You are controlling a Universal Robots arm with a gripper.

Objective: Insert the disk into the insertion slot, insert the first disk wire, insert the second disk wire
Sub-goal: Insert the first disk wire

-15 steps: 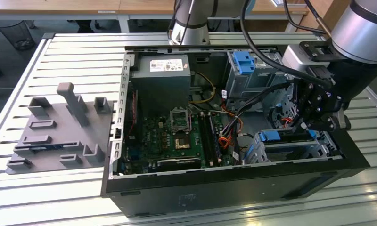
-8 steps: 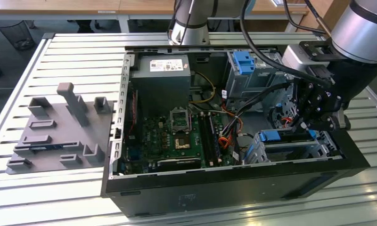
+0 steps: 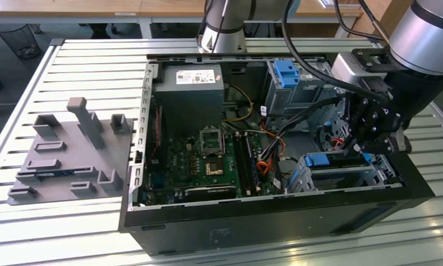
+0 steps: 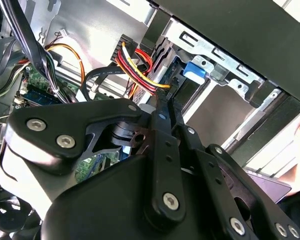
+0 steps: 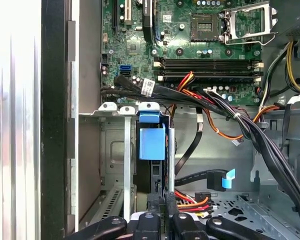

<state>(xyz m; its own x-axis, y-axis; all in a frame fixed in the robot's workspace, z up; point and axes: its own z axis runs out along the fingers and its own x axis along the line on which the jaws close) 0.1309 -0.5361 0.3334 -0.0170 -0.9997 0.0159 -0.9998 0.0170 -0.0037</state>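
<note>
Disk [image 3: 331, 160] sits deep in the insertion slot [image 3: 308, 180], at the case [image 3: 243, 221] corner toward the exterior view's right. Gripper [image 3: 352, 148] is over it, fingers [image 5: 153, 206] pinched nearly together, on a disk wire's plug, at its edge. Wire-plugging step, I judge; it wants a square push.

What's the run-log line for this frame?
step: wire insertion | gripper: at the disk | disk: blue frame in the insertion slot | blue-tipped cable: loose beside slot
</note>
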